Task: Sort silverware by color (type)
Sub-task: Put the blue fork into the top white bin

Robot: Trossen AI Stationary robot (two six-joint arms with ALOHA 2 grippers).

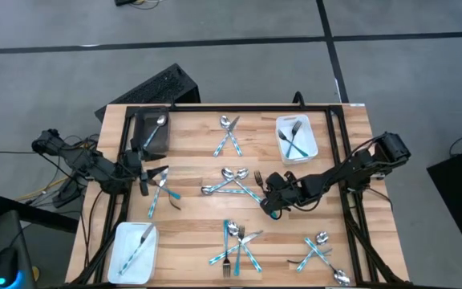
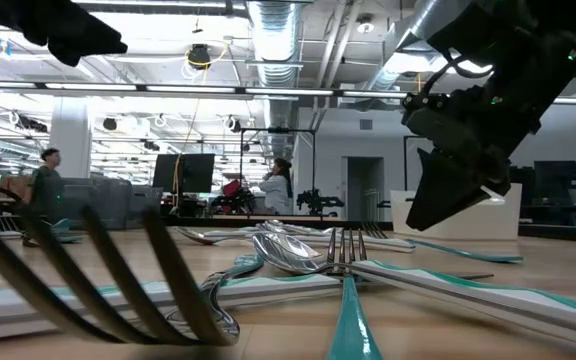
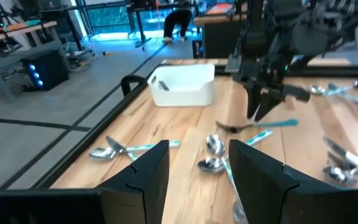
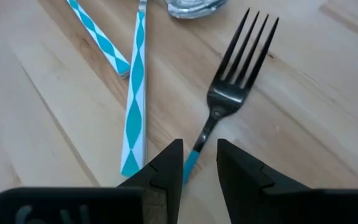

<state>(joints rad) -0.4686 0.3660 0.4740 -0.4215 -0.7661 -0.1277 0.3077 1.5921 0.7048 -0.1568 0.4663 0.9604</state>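
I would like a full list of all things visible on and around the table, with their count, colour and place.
silverware: many pieces, silver heads with teal handles, in clusters across the table
white trays: two, one at far right holding forks, one at near left holding a knife
dark bin: one, far left, spoon inside
table: one, light wood
people: two, in the room behind
left gripper: open, left side
right gripper: open around a fork's handle, centre

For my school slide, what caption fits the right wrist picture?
The right arm's fingers straddle the blue handle of a fork lying on the wooden table.
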